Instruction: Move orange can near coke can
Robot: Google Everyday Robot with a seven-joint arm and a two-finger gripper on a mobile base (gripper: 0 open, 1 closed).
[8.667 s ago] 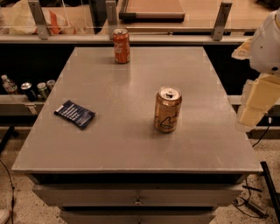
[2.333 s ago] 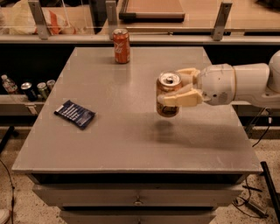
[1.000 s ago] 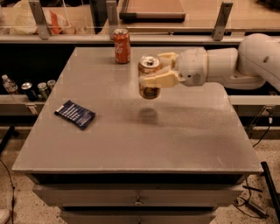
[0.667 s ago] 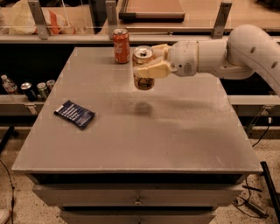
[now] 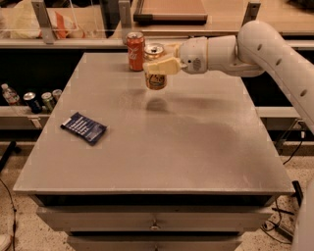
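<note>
At far left, beside the table, a low shelf with a small bottle and some drink cans, standing in a row.

Further right, on the left part of the grey tabletop: a dark blue packet, lying flat and a little turned, well apart from everything else.

At the back edge of the table, left of the middle: the coke can, upright, red with white script, resting on the surface.

Just to its right: the orange can, upright too, golden-tan with a dark marking and a silver top. Not touching the table, but hanging above it, with a soft shadow on the surface right below. Near the coke can, with only a narrow gap between the two, and a bit closer to the camera.

Clamped around the upper half of the orange can: the gripper, one pale finger across the front of the can, the other behind it and partly hidden.

Under the tabletop, at the front: a drawer with a small handle. Behind the table, at the top: a flat brown tray.

To the right: the white arm, reaching in over the back of the table, then bending down along the right border.
</note>
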